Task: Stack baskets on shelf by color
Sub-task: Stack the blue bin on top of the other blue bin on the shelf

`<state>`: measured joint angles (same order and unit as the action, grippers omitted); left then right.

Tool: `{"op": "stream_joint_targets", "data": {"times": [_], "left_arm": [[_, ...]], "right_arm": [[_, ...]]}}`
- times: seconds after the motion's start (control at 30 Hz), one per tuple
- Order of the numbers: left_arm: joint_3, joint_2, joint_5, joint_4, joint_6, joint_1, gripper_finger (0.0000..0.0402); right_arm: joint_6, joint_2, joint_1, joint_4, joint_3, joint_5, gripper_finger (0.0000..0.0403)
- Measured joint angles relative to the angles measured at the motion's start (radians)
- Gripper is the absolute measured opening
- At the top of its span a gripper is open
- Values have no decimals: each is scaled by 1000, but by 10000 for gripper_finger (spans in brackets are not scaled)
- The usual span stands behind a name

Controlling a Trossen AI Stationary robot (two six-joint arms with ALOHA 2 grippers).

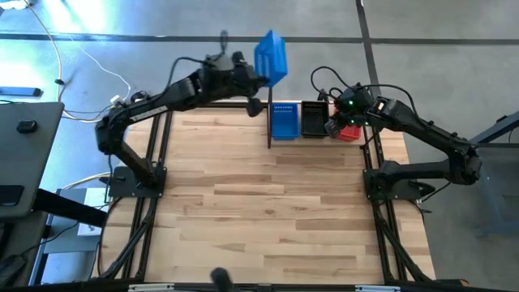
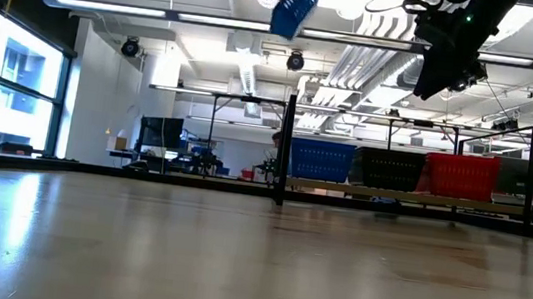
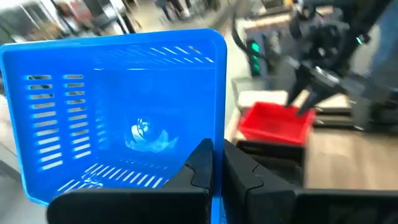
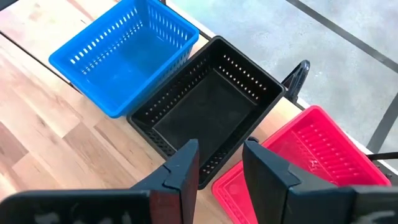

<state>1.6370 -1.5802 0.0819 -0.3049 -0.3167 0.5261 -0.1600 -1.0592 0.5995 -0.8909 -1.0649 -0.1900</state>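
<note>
The blue basket (image 1: 271, 57) hangs high over the tabletop's (image 1: 268, 211) far edge, left of the shelf (image 1: 269, 123), pinched by its rim in the clenched left tool (image 3: 217, 171). It is thin slotted plastic with a glossy floor: probably light, fairly stiff but springy, and slippery, so a wall or rim is the sensible hold. On the shelf sit blue (image 4: 121, 53), black (image 4: 208, 106) and red (image 4: 311, 162) stacks side by side. The right tool (image 4: 221, 165) hovers released above the black one.

left claw (image 3: 216, 163) gripping blue basket (image 3: 112, 106)
</note>
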Motion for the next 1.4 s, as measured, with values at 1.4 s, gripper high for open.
{"op": "stream_joint_targets", "data": {"times": [1.4], "left_arm": [[92, -387, 86, -204, 73, -148, 0]], "right_arm": [[-15, 0, 0, -2, 0, -8, 110]]}}
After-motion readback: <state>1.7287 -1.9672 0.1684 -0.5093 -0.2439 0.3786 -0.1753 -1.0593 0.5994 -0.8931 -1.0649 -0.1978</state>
